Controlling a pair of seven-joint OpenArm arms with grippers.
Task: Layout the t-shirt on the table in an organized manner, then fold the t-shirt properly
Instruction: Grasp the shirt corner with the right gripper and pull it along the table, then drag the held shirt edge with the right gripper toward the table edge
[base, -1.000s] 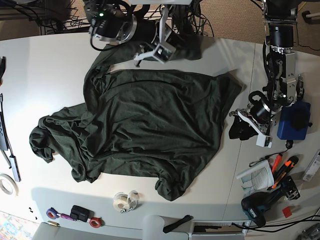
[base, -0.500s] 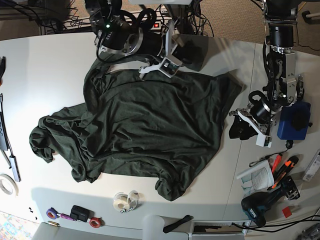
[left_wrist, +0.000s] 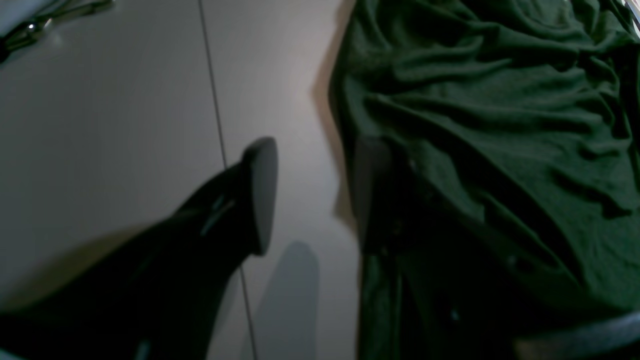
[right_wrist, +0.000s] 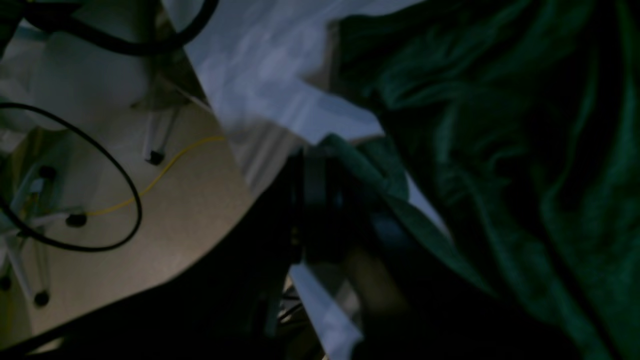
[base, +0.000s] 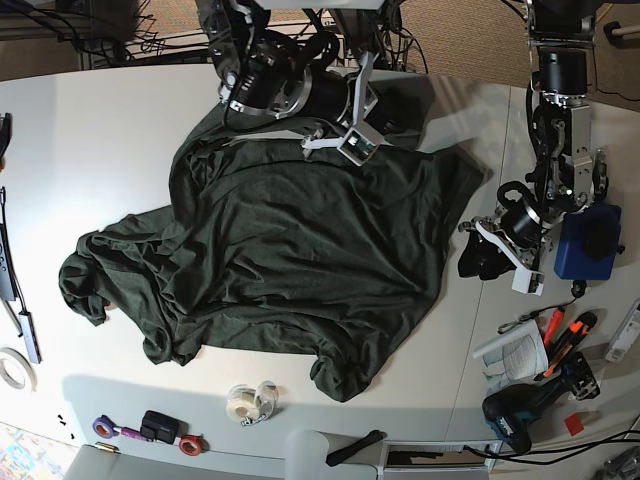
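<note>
Left pincer agape, right pincer clamped.

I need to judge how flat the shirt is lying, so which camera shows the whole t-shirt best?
The base view: it shows the whole t-shirt spread over the table, its near and left edges bunched. The left wrist view catches only a wrinkled edge beside the seam; the right wrist view shows dark, blurred folds.

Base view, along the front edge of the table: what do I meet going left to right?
Roll of tape at the far left, purple and red tape pieces with a small black item, white tape rolls, black handle, cordless drill.
</note>
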